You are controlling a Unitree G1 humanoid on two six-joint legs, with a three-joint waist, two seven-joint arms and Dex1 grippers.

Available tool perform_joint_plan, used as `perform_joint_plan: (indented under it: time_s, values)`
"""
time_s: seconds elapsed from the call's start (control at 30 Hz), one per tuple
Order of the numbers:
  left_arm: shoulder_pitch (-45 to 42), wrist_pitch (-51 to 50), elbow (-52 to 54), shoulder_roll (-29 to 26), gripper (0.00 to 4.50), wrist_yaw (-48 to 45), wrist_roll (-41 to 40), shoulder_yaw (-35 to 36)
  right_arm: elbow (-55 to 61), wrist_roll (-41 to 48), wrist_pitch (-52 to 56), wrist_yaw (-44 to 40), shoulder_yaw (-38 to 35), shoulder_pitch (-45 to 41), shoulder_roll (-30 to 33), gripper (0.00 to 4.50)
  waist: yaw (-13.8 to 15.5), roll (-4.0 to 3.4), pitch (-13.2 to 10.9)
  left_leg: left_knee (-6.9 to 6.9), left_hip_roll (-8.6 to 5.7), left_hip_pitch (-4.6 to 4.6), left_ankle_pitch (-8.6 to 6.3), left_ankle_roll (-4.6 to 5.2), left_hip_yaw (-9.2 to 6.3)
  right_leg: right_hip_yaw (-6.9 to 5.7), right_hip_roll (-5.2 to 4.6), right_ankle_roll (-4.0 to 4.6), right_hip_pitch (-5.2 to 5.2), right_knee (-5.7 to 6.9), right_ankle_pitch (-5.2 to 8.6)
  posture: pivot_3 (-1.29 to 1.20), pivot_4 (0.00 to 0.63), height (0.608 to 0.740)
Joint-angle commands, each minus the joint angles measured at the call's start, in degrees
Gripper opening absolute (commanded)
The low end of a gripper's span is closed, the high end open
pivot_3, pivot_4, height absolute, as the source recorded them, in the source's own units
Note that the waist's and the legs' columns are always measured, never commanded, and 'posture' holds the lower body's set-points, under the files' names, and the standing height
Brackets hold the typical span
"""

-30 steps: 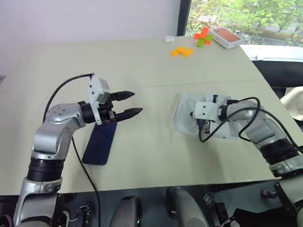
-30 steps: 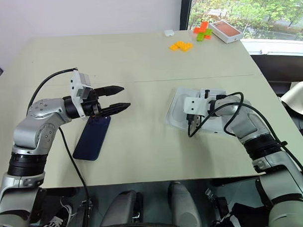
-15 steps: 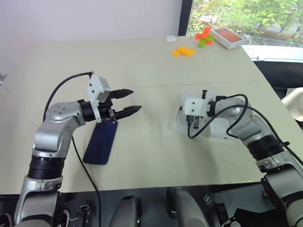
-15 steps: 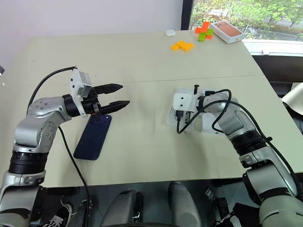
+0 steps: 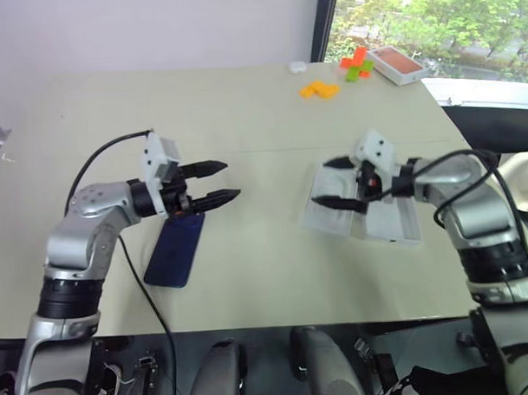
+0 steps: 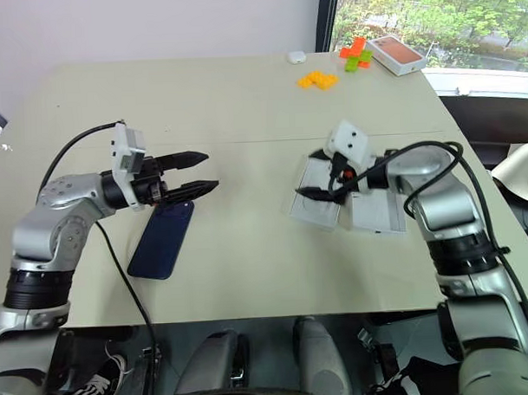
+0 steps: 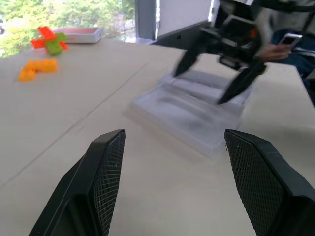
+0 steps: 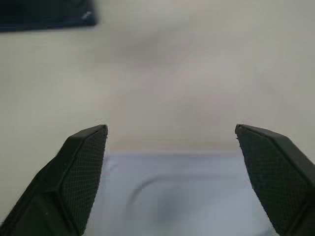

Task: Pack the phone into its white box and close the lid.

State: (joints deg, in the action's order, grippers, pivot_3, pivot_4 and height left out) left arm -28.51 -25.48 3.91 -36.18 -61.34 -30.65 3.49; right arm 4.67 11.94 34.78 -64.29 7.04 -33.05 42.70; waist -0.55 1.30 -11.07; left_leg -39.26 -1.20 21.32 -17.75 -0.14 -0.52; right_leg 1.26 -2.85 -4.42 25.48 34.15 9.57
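The phone [image 5: 175, 250], a dark navy slab, lies flat on the table near its front left. My left gripper [image 5: 222, 182] hovers open just past the phone's far end, pointing right, with nothing between its fingers. The white box [image 5: 330, 209], a shallow tray with a round-cornered recess, lies at centre right. The lid [image 5: 391, 222] lies beside it on its right, white inside up. Above the tray, my right gripper [image 5: 331, 183] stands open and empty, pointing left and down. The right wrist view shows the tray [image 8: 172, 196] under the fingers and the phone [image 8: 44, 14] beyond.
At the table's far right corner stand an orange-topped white box [image 5: 396, 65], green and red bricks [image 5: 355, 64], orange bricks [image 5: 317, 90] and a small white object [image 5: 296, 67]. The table's right edge runs close behind the lid.
My right gripper, shut and low on the white box a second ago, has lifted, rolled over and opened wide. The left gripper and the phone have stayed put.
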Motion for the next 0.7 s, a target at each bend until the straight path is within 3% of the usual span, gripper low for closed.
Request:
perform_joint_plan:
  time_s: [0.03,0.1,0.47,0.57,0.7]
  values:
    - [-0.37,0.53,2.08,-0.77,3.43,-0.48,-1.08,1.39,7.34,-1.02,5.64,0.35,4.29,1.58,2.09,4.44,-0.11,0.00,0.00,-0.02,0.00,0.00,0.00,0.00,0.04,0.01,-0.01,0.00,-0.01,-0.05,0.00,0.00,0.150,0.740]
    - [-0.45,0.62,2.02,-0.77,3.43,-0.32,-0.71,1.27,8.65,-0.46,9.09,1.99,5.15,2.07,1.50,4.44,-0.26,0.01,0.00,-0.05,-0.01,-0.02,0.00,0.00,0.08,0.02,-0.02,-0.01,-0.02,-0.05,0.01,0.00,0.150,0.740]
    - [0.25,1.29,2.90,-0.48,3.43,1.13,0.16,1.21,4.01,-6.90,6.93,8.47,9.57,2.24,0.91,4.44,-0.22,0.01,0.00,-0.05,0.05,-0.02,0.00,-0.01,0.09,0.04,0.07,-0.01,0.00,-0.04,0.01,0.00,0.150,0.740]
    - [0.30,1.50,2.82,-0.44,3.43,1.51,0.44,1.12,3.36,-7.11,5.88,8.48,10.16,1.65,0.29,3.57,-0.24,0.01,0.00,-0.05,0.04,-0.02,0.00,0.00,0.10,0.04,0.07,-0.01,0.00,-0.04,0.01,0.00,0.150,0.740]
    - [0.01,1.81,2.60,-0.36,3.43,1.85,0.71,1.00,2.80,-8.29,3.18,8.07,11.70,1.74,0.02,1.55,-0.25,0.01,0.00,-0.05,0.06,-0.03,0.00,0.00,0.08,0.03,0.09,-0.01,0.00,-0.03,0.01,0.00,0.150,0.740]
